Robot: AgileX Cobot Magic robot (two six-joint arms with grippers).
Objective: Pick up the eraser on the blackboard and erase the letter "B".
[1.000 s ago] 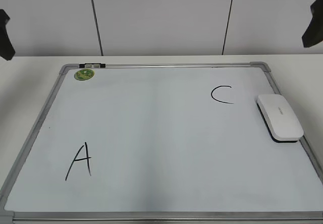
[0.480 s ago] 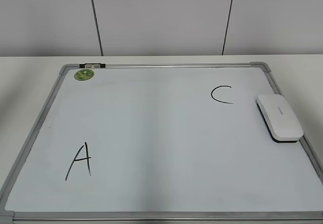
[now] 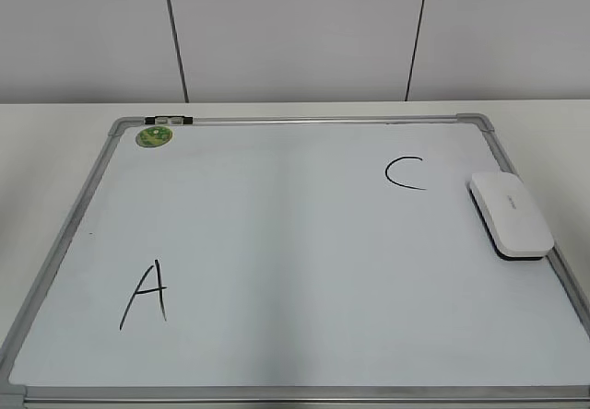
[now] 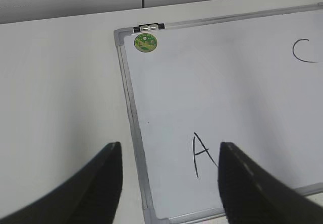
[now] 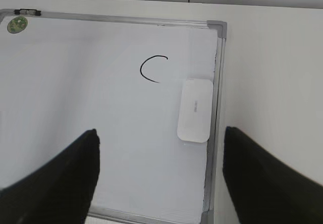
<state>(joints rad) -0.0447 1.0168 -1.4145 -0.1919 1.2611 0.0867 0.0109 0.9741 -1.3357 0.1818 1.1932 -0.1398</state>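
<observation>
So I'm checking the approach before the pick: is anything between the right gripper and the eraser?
Nothing visible is. In the right wrist view the right gripper hangs open above the blackboard, and the eraser lies alone by the right frame, below and right of the letter C, with only bare board between.

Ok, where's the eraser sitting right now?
The eraser lies flat on the board by its right frame edge in the exterior view, just right of and below the C; no tool is touching it.
</observation>
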